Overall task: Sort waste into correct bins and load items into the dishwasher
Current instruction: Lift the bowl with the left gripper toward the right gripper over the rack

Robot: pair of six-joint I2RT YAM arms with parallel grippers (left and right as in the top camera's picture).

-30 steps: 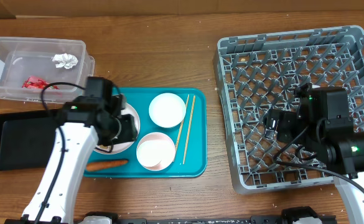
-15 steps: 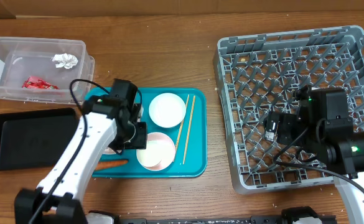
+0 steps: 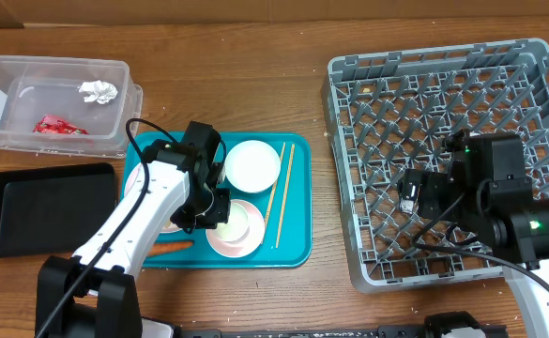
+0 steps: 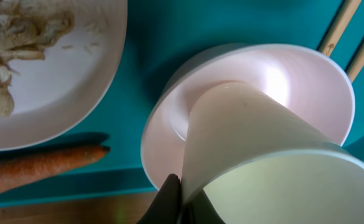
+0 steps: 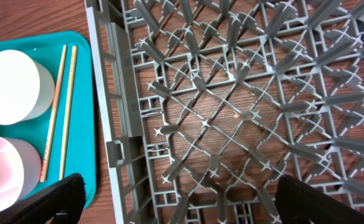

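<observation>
Three cups (image 3: 252, 164), two chopsticks (image 3: 280, 192), two bins (image 3: 58, 62); one plate (image 4: 76, 81), carrot (image 4: 38, 168), tray (image 3: 297, 235), rack (image 3: 434, 52).

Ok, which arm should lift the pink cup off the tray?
Left. The left gripper sits at the rim of the pale cup in the pink cup on the teal tray; the right gripper hangs open over the dish rack.

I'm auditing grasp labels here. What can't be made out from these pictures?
Left tool: left wrist view, cut off by the bottom edge behind the pale cup; open or shut unclear.
Plate: overhead, mostly under the left arm.
Right tool: right wrist view, only finger ends show at bottom corners.
</observation>
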